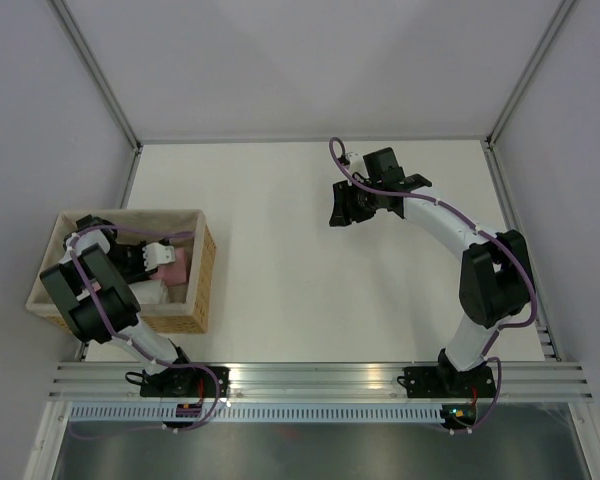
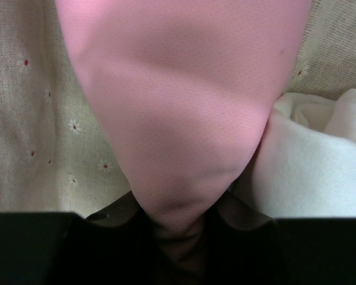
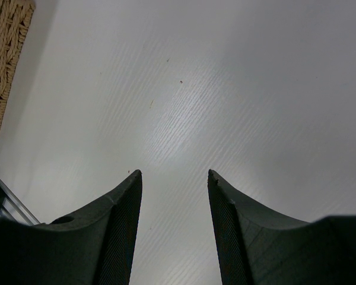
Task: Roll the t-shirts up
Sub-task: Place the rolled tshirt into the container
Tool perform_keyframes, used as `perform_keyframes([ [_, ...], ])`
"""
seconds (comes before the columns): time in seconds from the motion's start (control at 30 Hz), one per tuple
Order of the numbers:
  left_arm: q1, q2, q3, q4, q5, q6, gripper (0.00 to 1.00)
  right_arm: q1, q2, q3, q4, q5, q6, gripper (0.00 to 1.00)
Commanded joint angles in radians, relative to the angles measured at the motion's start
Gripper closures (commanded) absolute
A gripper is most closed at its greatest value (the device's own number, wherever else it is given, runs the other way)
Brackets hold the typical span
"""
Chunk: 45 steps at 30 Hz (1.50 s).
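Note:
A light-pink t-shirt [image 2: 184, 107] fills the left wrist view, its fabric drawn down into a bunch between the dark jaws of my left gripper [image 2: 178, 237], which is shut on it. From above, the left gripper [image 1: 155, 258] is inside the wicker basket [image 1: 205, 280], with a patch of the pink t-shirt [image 1: 178, 265] showing beside it. My right gripper [image 1: 342, 205] hangs over the bare white table [image 1: 280, 200] at mid-right. In its own view the right gripper [image 3: 174, 175] stands open with nothing between its fingers.
A white folded cloth [image 2: 308, 166] lies against the pink one inside the basket, whose floral lining [image 2: 29, 119] shows on the left. A corner of the basket [image 3: 6, 53] appears in the right wrist view. A metal rail [image 1: 320, 378] runs along the near edge.

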Motion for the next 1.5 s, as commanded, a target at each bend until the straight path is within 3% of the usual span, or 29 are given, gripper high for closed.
perform_keyframes([
  [0.0, 0.018, 0.039, -0.014, 0.130, -0.030, 0.420, 0.69, 0.007, -0.035, 0.006, 0.000, 0.008, 0.008, 0.46],
  [0.23, 0.034, 0.030, -0.068, 0.233, -0.037, 0.586, 0.72, 0.007, -0.038, 0.006, -0.003, 0.007, 0.004, 0.45],
  [0.53, 0.034, 0.051, -0.006, 0.258, 0.016, 0.600, 0.68, 0.012, -0.044, 0.000, -0.005, 0.005, -0.001, 0.46],
  [0.57, 0.032, 0.045, -0.008, 0.259, 0.025, 0.600, 0.66, 0.010, -0.042, 0.000, -0.003, 0.005, -0.002, 0.46],
  [0.63, 0.034, 0.042, -0.022, 0.258, 0.010, 0.600, 0.44, 0.010, -0.039, 0.002, -0.003, 0.004, -0.002, 0.46],
  [0.7, 0.034, 0.030, -0.035, 0.259, 0.002, 0.577, 0.28, 0.012, -0.036, 0.005, -0.003, -0.001, -0.004, 0.45],
  [0.77, 0.034, 0.019, -0.037, 0.258, 0.017, 0.549, 0.18, 0.012, -0.035, 0.003, -0.003, -0.001, -0.005, 0.44],
  [1.13, 0.034, -0.027, 0.012, 0.232, 0.049, 0.514, 0.14, 0.013, -0.018, 0.002, 0.015, -0.027, -0.005, 0.44],
  [1.23, 0.034, -0.047, 0.001, 0.222, 0.013, 0.538, 0.03, 0.015, -0.015, -0.003, 0.023, -0.033, -0.013, 0.44],
  [1.47, 0.032, -0.099, 0.026, 0.178, 0.025, 0.508, 0.00, 0.016, -0.015, -0.027, 0.055, -0.064, -0.034, 0.44],
])
